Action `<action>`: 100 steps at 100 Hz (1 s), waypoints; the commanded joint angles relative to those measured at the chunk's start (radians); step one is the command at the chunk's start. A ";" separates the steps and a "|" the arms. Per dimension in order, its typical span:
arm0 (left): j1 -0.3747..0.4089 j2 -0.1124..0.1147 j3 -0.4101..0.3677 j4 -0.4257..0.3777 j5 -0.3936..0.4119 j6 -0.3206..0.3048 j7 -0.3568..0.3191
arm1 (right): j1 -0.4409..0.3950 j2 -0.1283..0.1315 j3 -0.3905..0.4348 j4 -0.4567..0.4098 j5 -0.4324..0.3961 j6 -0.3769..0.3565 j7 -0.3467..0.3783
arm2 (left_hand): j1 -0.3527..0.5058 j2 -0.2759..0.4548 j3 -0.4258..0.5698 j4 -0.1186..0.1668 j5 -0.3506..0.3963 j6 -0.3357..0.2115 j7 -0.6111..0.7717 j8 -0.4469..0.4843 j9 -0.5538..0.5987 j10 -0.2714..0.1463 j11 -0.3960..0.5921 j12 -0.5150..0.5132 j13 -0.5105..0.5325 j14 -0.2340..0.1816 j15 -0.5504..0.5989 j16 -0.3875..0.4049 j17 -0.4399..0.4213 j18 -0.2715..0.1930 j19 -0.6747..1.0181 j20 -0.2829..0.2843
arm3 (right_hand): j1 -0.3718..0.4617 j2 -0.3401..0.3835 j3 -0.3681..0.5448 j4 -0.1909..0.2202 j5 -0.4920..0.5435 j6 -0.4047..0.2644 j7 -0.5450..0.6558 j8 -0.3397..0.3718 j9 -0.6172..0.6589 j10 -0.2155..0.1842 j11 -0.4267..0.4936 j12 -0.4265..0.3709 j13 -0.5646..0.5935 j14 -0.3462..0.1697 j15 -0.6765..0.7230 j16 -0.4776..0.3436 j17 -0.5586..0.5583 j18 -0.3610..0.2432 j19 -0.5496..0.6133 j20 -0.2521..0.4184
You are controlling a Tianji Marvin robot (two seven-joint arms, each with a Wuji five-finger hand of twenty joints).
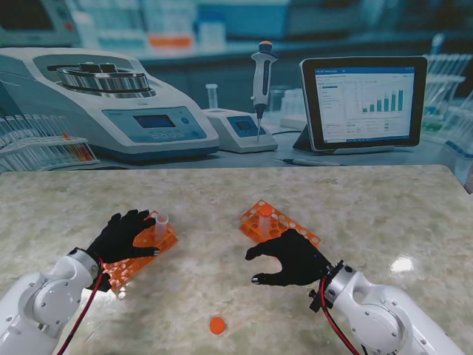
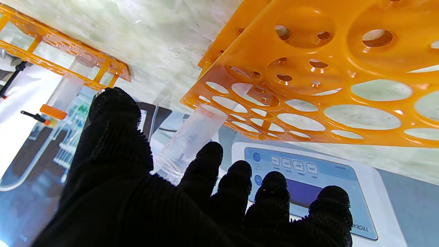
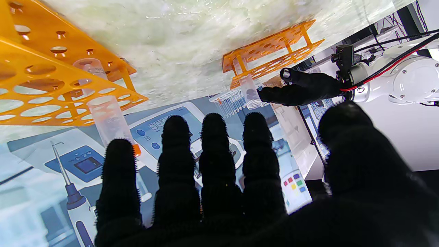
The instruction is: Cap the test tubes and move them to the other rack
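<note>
test tubes: uncapped one [image 1: 161, 224] upright in left orange rack [image 1: 140, 255], capped one [image 1: 264, 220] upright in right orange rack [image 1: 277, 222]. loose orange cap [image 1: 217, 325] on marble table [image 1: 384, 214], nearer to me, btwn the arms. left hand [image 1: 122, 237] over its rack, fingers spread, thumb just beside uncapped tube, gripping nothing. right hand [image 1: 292, 259] fingers apart, empty, just beside right rack.
</note>
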 commanded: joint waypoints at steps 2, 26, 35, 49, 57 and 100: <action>0.012 0.002 -0.007 -0.015 0.008 0.005 -0.006 | -0.006 -0.001 -0.001 0.001 0.000 -0.001 0.001 | -0.024 0.025 0.008 -0.002 -0.011 -0.059 -0.018 0.000 -0.043 0.029 -0.021 -0.023 -0.040 -0.004 -0.016 -0.019 -0.011 -0.005 -0.062 -0.043 | -0.032 0.029 -0.011 0.021 -0.016 -0.001 0.000 0.003 -0.005 -0.027 -0.009 0.001 -0.022 -0.024 -0.012 -0.014 -0.020 0.022 -0.004 -0.024; 0.049 0.002 -0.054 -0.051 0.035 -0.002 -0.006 | -0.004 0.000 -0.003 0.002 0.000 -0.001 0.003 | -0.038 0.067 0.003 -0.007 -0.006 -0.048 -0.019 0.001 -0.017 0.030 -0.015 -0.022 -0.013 0.019 -0.012 -0.023 -0.011 -0.001 -0.059 -0.049 | -0.032 0.029 -0.011 0.021 -0.016 -0.001 0.000 0.003 -0.003 -0.023 -0.008 0.002 -0.022 -0.025 -0.013 -0.014 -0.020 0.021 -0.003 -0.024; 0.063 0.002 -0.071 -0.060 0.044 -0.006 -0.002 | -0.003 0.000 -0.004 0.003 0.001 0.000 0.004 | -0.037 0.073 0.001 -0.008 0.009 -0.050 -0.014 0.004 -0.004 0.028 -0.013 -0.020 -0.004 0.022 -0.011 -0.025 -0.011 0.001 -0.058 -0.049 | -0.033 0.030 -0.011 0.021 -0.016 -0.001 0.000 0.003 -0.002 -0.022 -0.008 0.002 -0.022 -0.024 -0.012 -0.014 -0.020 0.021 -0.003 -0.024; 0.068 0.002 -0.082 -0.062 0.052 -0.004 0.000 | -0.002 0.000 -0.005 0.003 0.001 0.000 0.006 | -0.032 0.083 0.000 -0.008 0.029 -0.036 -0.011 0.006 0.003 0.030 -0.014 -0.017 -0.001 0.021 -0.012 -0.027 -0.011 0.002 -0.057 -0.049 | -0.034 0.030 -0.011 0.021 -0.014 -0.001 0.001 0.003 -0.003 -0.023 -0.009 0.001 -0.023 -0.023 -0.013 -0.014 -0.020 0.021 -0.004 -0.024; 0.069 0.002 -0.085 -0.060 0.050 -0.001 0.001 | -0.003 0.000 -0.004 0.003 0.001 0.001 0.006 | -0.029 0.086 -0.001 -0.009 0.051 -0.027 -0.005 0.010 0.009 0.032 -0.013 -0.016 0.000 0.022 -0.011 -0.028 -0.011 0.002 -0.056 -0.048 | -0.034 0.030 -0.011 0.021 -0.014 -0.002 0.001 0.003 -0.003 -0.022 -0.008 0.002 -0.023 -0.025 -0.013 -0.014 -0.020 0.021 -0.004 -0.024; 0.038 0.000 -0.068 -0.029 0.046 0.027 0.010 | -0.001 0.000 -0.006 0.003 0.005 0.003 0.009 | -0.022 0.102 -0.005 -0.009 0.045 -0.011 -0.031 0.007 0.001 0.034 -0.016 -0.017 -0.006 0.014 -0.013 -0.029 -0.012 0.001 -0.055 -0.043 | -0.033 0.030 -0.011 0.021 -0.011 -0.001 0.002 0.004 -0.002 -0.022 -0.008 0.001 -0.022 -0.024 -0.012 -0.014 -0.020 0.021 -0.003 -0.024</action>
